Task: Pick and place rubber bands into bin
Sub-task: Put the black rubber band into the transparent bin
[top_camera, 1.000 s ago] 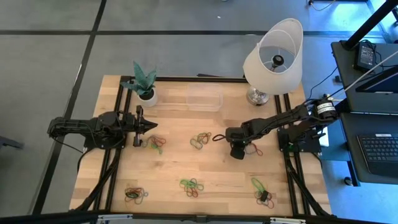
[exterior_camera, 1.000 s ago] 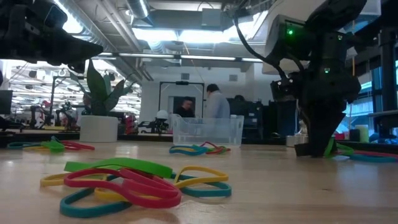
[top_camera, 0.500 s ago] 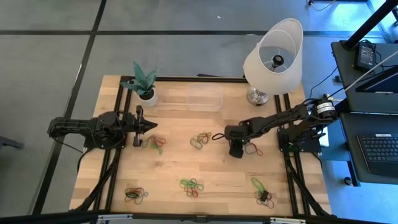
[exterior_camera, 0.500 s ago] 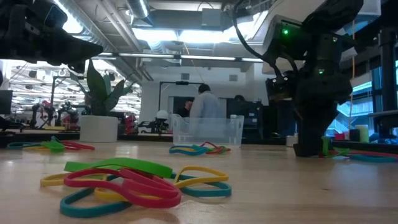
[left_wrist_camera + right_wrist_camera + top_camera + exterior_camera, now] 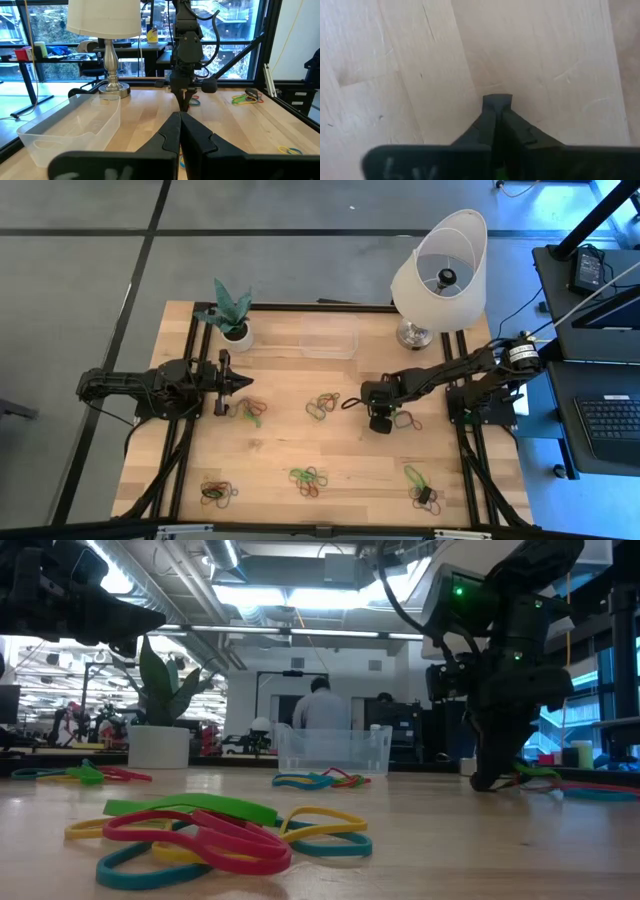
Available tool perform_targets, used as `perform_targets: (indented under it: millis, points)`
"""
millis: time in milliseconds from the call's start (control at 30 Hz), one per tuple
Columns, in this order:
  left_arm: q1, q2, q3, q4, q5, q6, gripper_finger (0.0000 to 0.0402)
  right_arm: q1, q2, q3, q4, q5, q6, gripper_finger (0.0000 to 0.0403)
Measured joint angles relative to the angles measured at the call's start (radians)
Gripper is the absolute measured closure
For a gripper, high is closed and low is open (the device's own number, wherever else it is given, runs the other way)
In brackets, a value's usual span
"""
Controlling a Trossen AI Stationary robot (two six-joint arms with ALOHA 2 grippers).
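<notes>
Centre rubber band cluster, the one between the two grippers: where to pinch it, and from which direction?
Probably straight down from above: the centre cluster lies flat on the table, so no side gives purchase. Pinch where loops overlap, near its middle, to catch several strands. Both the left gripper and right gripper are shut.

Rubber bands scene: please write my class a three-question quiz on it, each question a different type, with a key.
1. True or false: the bin already holds rubber bands.
2. Where is the right gripper? A: over the bin. B: low at the table, beside a cluster of bands. C: raised high, away from any bands.
3. Fill in: the left gripper hangs near a cluster with its jaws ____.
Key: 1 false; 2 B; 3 shut.
</notes>
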State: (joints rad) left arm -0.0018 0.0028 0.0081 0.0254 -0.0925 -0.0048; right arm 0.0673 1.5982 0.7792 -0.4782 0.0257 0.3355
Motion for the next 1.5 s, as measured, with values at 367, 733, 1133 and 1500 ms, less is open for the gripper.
perform_targets:
  millis: [367, 733, 1133, 1500]
  points:
    - [0.000, 0.000, 0.000, 0.000, 0.000, 0.000, 0.0398, 0.003, -0.130, 0.000, -0.012, 0.021, 0.078, 0.0394]
    - [0.000, 0.000, 0.000, 0.000, 0.000, 0.000, 0.0398, 0.027, -0.318, -0.001, -0.151, 0.199, 0.266, 0.0398]
    - [0.000, 0.000, 0.000, 0.000, 0.000, 0.000, 0.0398, 0.086, -0.361, 0.000, -0.233, 0.163, 0.321, 0.0401]
    - [0.000, 0.000, 0.000, 0.000, 0.000, 0.000, 0.0398, 0.099, -0.348, -0.013, -0.204, 0.156, 0.313, 0.0396]
